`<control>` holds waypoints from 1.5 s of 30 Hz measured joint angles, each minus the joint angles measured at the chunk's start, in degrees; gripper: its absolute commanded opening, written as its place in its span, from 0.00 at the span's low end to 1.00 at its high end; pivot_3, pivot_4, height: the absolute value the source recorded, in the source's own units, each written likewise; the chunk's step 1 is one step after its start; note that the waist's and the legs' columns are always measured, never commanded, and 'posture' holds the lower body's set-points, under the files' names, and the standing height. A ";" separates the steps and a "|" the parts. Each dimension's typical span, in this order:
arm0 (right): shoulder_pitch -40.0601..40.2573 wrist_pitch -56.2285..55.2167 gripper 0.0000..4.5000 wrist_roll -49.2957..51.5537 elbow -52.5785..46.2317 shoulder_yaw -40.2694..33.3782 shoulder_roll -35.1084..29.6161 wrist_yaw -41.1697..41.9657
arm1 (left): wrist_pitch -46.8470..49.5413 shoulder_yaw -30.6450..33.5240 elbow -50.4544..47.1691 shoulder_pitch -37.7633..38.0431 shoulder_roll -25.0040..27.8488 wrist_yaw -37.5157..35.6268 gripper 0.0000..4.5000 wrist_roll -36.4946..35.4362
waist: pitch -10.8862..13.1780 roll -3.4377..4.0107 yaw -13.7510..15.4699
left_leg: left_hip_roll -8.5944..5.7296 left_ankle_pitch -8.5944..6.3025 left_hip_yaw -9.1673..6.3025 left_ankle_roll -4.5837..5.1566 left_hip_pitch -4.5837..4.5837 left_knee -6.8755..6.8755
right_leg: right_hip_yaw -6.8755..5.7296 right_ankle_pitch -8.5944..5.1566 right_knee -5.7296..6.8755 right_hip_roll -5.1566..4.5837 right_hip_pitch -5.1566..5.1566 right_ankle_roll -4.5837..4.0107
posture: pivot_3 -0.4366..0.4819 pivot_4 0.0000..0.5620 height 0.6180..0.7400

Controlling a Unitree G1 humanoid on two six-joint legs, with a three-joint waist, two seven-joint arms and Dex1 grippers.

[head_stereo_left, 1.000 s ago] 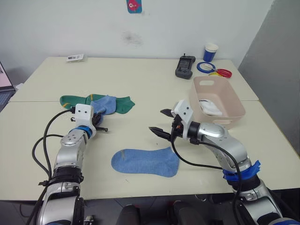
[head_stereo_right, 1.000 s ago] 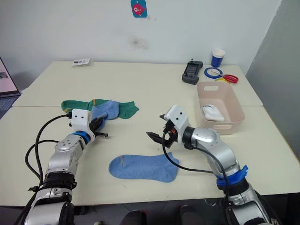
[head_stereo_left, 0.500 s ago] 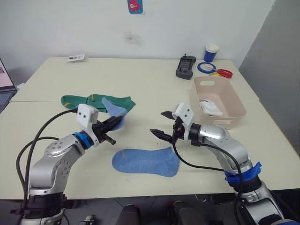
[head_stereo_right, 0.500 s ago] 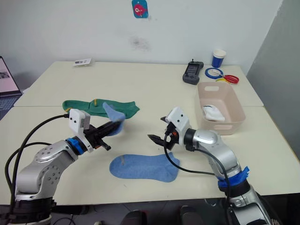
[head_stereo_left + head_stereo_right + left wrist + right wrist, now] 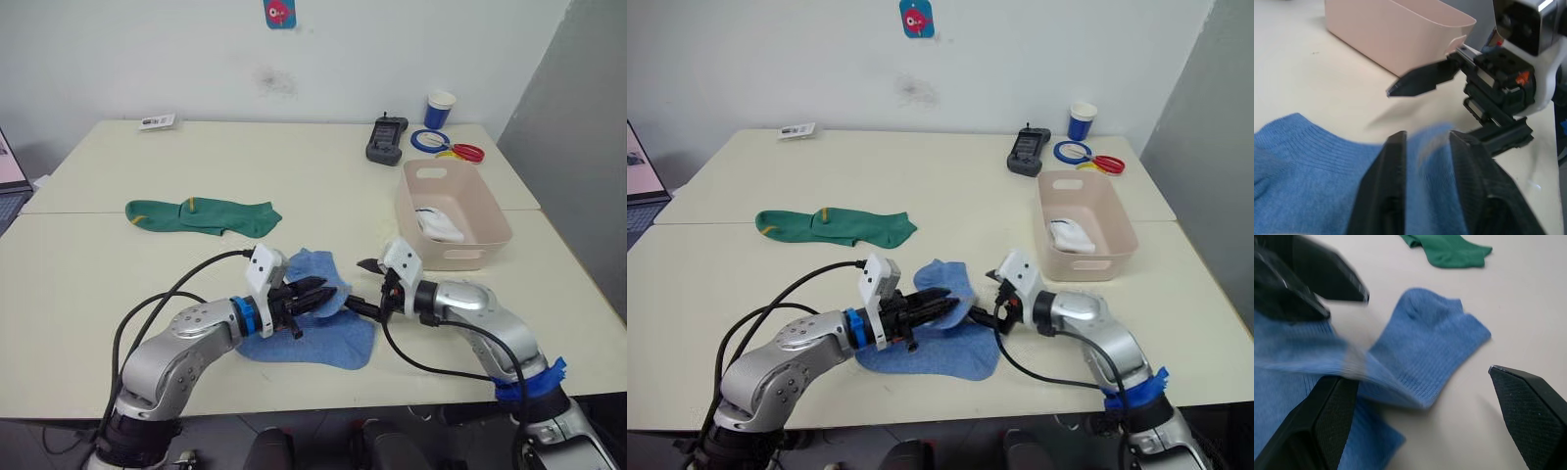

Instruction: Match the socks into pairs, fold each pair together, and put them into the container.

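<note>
1. The left gripper (image 5: 315, 294) is opening its fingers on a light blue sock (image 5: 315, 271), letting it go just above the second light blue sock (image 5: 328, 338), which lies flat near the front edge of the surface (image 5: 294, 176). Both are soft ribbed knit, and the weave shows up nicely in the left wrist view.
2. The right gripper (image 5: 367, 286) sits right next to the sock being let go with its black fingers spread open and nothing between them. One pointed fingertip is down by the sock's edge, but I can't tell if it's actually touching.
3. The dark green socks (image 5: 201, 212) with little yellow marks lie stretched out flat, well apart from the blue ones, toward the robot's left.
4. The container (image 5: 454, 211) is a pale pink plastic tub with rounded corners and a slot handle, standing on the robot's right. A white sock (image 5: 439, 224) with dark trim is bunched up inside it.
5. The surface is a smooth cream tabletop with a seam running across it. At the far right corner there's a dark handheld device (image 5: 386, 140), a blue-and-white cup (image 5: 440, 110) and some coloured rings (image 5: 447, 146). A small label (image 5: 157, 120) lies at the far left.
6. Behind is a plain white wall with a small blue sticker (image 5: 280, 13), and a grey panel on the right.
</note>
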 measured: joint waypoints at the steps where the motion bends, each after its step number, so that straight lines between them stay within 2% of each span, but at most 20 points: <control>1: 1.01 0.04 1.00 0.07 -0.56 -0.69 -1.03 0.27 | 0.54 0.86 0.19 -0.62 0.15 -0.54 0.63 -1.12 | 0.00 0.00 0.03 | 0.00 0.00 -0.01 0.00 -0.01 0.00 | -0.01 0.00 -0.01 0.00 0.00 0.00 | 0.48 0.27 1.00; 4: 3.16 0.39 1.00 0.14 -2.20 -1.88 -3.45 0.92 | 1.29 3.72 2.49 -2.98 2.38 -3.09 0.85 -3.31 | 0.01 0.01 -0.07 | 0.01 0.00 -0.02 0.00 0.03 0.01 | -0.03 0.00 0.00 0.02 0.01 0.00 | 0.48 0.27 1.00; 6: 4.34 0.90 1.00 0.36 -3.52 -2.05 -4.39 1.30 | 0.16 4.82 6.47 -5.04 4.04 -4.25 0.99 -2.11 | 0.01 0.02 -0.12 | 0.01 0.00 -0.04 0.00 0.04 0.00 | -0.03 0.00 0.01 0.06 0.01 0.00 | 0.48 0.27 1.00; 7: 5.04 1.48 1.00 0.76 -4.53 -2.19 -4.67 1.42 | -1.68 4.82 10.17 -6.69 4.87 -4.81 1.00 -0.10 | 0.02 0.03 -0.03 | 0.00 0.00 -0.05 0.00 0.05 0.00 | -0.05 0.00 0.01 0.09 0.01 0.00 | 0.48 0.27 1.00; 11: 6.60 4.48 1.00 2.82 -7.69 -2.85 -4.73 1.64 | -9.02 4.09 25.02 -12.93 5.84 -6.06 1.00 7.87 | 0.02 0.04 0.03 | -0.03 0.00 0.00 0.00 0.00 0.02 | -0.02 0.00 -0.02 0.18 0.00 0.00 | 0.48 0.27 1.00; 14: 7.25 10.84 1.00 7.05 -10.29 -5.19 -3.39 0.07 | -12.38 1.53 33.15 -15.81 4.81 -8.50 1.00 11.80 | 0.02 0.03 0.13 | -0.05 0.00 0.04 0.00 -0.06 0.03 | 0.00 0.00 -0.07 0.13 0.00 0.01 | 0.48 0.27 1.00; 20: 8.28 22.29 1.00 15.75 -15.18 -8.15 -2.15 -1.91 | -12.84 -2.08 42.28 -19.81 1.97 -9.79 1.00 16.19 | 0.02 0.03 0.15 | -0.03 0.00 -0.02 0.00 -0.06 0.04 | -0.05 0.00 -0.03 0.04 0.00 0.01 | 0.48 0.27 1.00; 28: 8.31 36.01 1.00 26.16 -17.55 -13.17 1.81 -7.26 | -13.16 -2.41 47.02 -22.63 -1.00 -9.81 1.00 19.85 | 0.02 0.03 0.07 | -0.03 0.00 -0.04 0.01 -0.04 0.04 | -0.06 0.00 0.00 0.04 0.03 0.02 | 0.48 0.27 1.00; 33: 7.32 38.74 1.00 24.75 -15.13 -12.24 1.89 -11.72 | -13.95 -2.42 48.76 -23.75 -1.88 -9.95 1.00 21.03 | 0.01 0.02 0.06 | -0.06 0.00 -0.03 0.01 -0.04 0.05 | -0.07 0.00 -0.01 0.04 0.04 0.03 | 0.48 0.27 1.00; 42: 5.74 40.13 1.00 25.01 -11.14 -15.11 6.56 -17.07 | -14.30 -2.29 49.77 -24.51 -2.54 -10.47 1.00 22.62 | 0.00 0.03 0.05 | -0.05 0.00 -0.03 0.01 -0.03 0.04 | -0.06 0.01 -0.01 0.05 0.06 0.04 | 0.48 0.27 1.00; 45: 5.21 41.15 0.86 26.12 -10.49 -16.03 9.14 -18.06 | -14.27 -2.12 49.81 -24.55 -2.61 -10.63 0.87 22.98 | 0.00 0.03 0.04 | -0.03 0.00 -0.04 0.01 -0.03 0.04 | -0.07 0.01 0.00 0.05 0.05 0.04 | 0.48 0.27 1.00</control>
